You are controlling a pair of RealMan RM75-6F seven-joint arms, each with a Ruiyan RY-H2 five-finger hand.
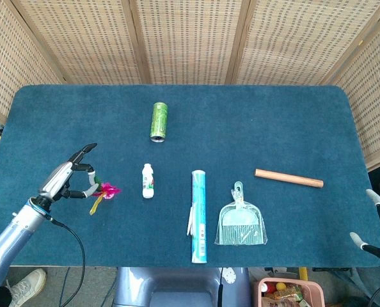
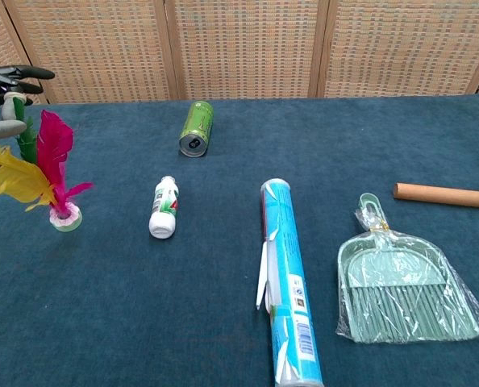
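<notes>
On the bench [image 1: 273, 121], the feather shuttlecock [image 2: 47, 176] stands far left, the small bottle [image 1: 148, 180] just to its right. The can [image 1: 158, 121] lies behind the bottle. Right of the bottle lies the long tube [image 1: 199, 215], then the dustpan [image 1: 241, 220], with the wooden rod [image 1: 288, 178] behind it.

Nothing here is reading as a clear word or number from where I am standing. The long blue tube [image 2: 290, 284] in the lower middle of the chest view is showing a white label panel with fine print and what looks like a barcode, all too small to make out. The green can [image 2: 196, 128] at upper centre and the small white bottle [image 2: 164, 207] left of centre are carrying printing too, but it is blurring into mere colour.
</notes>
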